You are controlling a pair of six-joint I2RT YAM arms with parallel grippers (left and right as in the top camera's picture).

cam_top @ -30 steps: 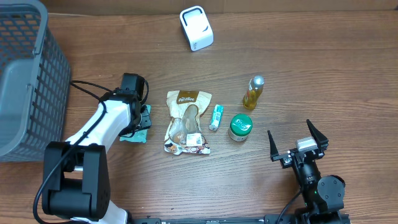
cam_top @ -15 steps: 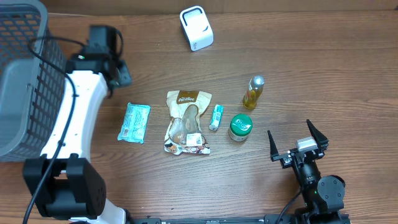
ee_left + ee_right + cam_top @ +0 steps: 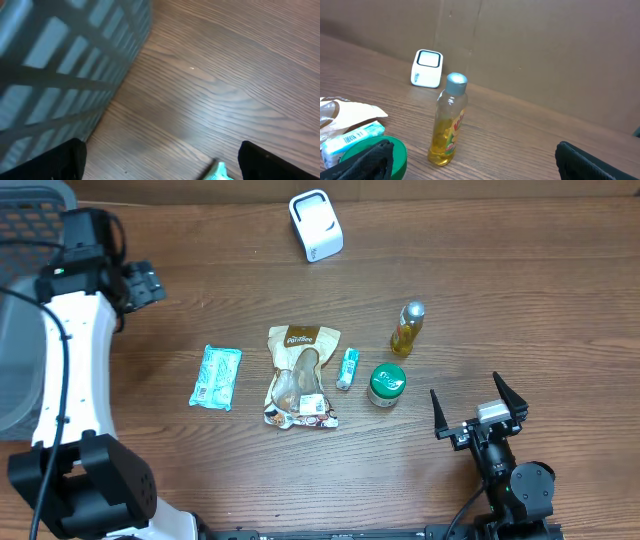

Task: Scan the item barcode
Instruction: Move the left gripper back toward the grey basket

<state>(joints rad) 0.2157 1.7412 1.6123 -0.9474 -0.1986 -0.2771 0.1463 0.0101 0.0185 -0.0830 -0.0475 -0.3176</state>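
Here left gripper (image 3: 146, 283) and right gripper (image 3: 466, 388) stand spread; bottle (image 3: 405, 330) holds yellow liquid.

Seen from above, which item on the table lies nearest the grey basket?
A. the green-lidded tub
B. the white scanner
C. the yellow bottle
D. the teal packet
D: in the overhead view the teal packet is the item closest to the grey basket; everything else lies farther across the table.
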